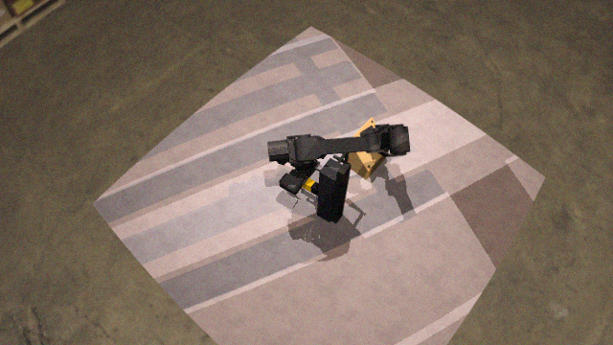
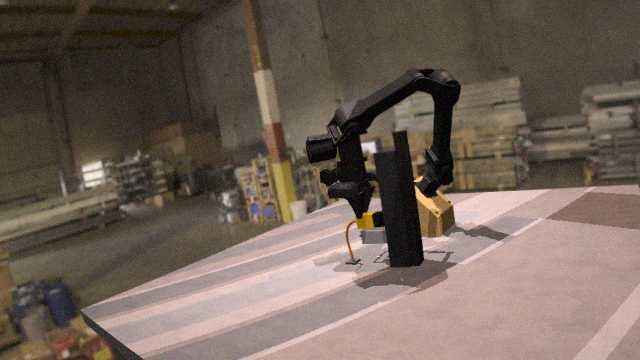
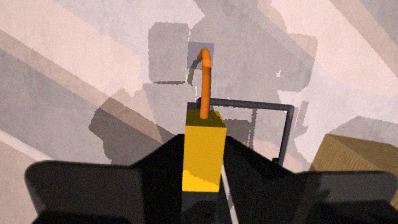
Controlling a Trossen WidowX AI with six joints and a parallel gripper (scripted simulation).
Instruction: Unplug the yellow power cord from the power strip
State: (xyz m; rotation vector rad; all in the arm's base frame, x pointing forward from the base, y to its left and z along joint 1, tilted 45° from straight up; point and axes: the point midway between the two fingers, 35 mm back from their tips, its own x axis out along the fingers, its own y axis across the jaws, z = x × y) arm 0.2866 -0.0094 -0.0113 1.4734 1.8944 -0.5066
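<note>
The yellow plug (image 1: 310, 185) (image 2: 365, 221) (image 3: 202, 155) lies level, with its black end toward the tall black upright block (image 1: 333, 192) (image 2: 400, 215), which seems to be the power strip. In the exterior view no gap shows between plug and block; the contact itself is hidden. The orange cord (image 2: 348, 240) (image 3: 206, 87) leaves the plug's free end and bends down to a small grey plate (image 2: 353, 261) (image 3: 193, 49). My gripper (image 2: 365, 215) (image 3: 203, 141) points down and is shut on the yellow plug, a finger on each side.
A grey bar (image 2: 373, 236) sits just under the plug. A thin dark wire frame (image 3: 287, 132) stands beside it in the wrist view. A wooden wedge-shaped block (image 1: 366, 163) (image 2: 436, 215) (image 3: 355, 157) is at the arm's base, behind the black block.
</note>
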